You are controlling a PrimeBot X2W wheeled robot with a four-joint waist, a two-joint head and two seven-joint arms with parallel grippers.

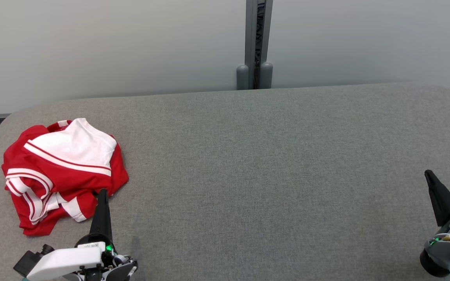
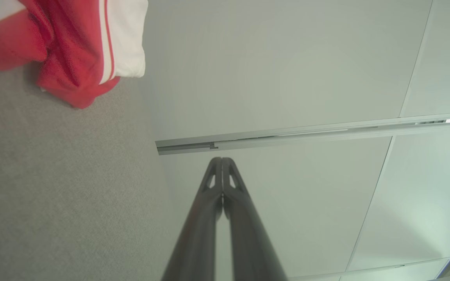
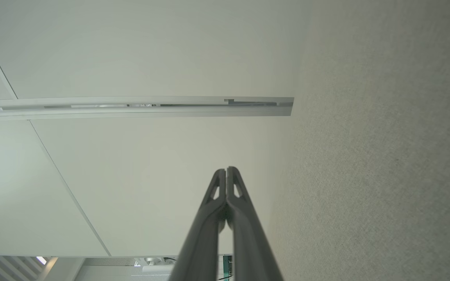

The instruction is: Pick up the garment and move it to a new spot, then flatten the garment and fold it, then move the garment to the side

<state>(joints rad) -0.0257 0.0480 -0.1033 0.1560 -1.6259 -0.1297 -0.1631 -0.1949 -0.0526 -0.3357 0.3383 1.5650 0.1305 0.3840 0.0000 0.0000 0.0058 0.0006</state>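
A red and white garment (image 1: 61, 171) lies crumpled in a heap at the left end of the grey table (image 1: 272, 175). My left gripper (image 1: 102, 192) stands shut just off the heap's near right edge, fingers pointing up the head view, holding nothing. In the left wrist view the shut left gripper (image 2: 222, 159) points at the wall, with the garment (image 2: 76, 50) at the upper left. My right gripper (image 1: 428, 172) is shut and empty at the table's right side, far from the cloth. The right wrist view shows the right gripper (image 3: 227, 169) with its fingers pressed together.
A pale wall with a grey vertical post (image 1: 255, 43) runs behind the table. The table's rounded far corners and back edge lie close to that wall. Bare grey fabric stretches between the two grippers.
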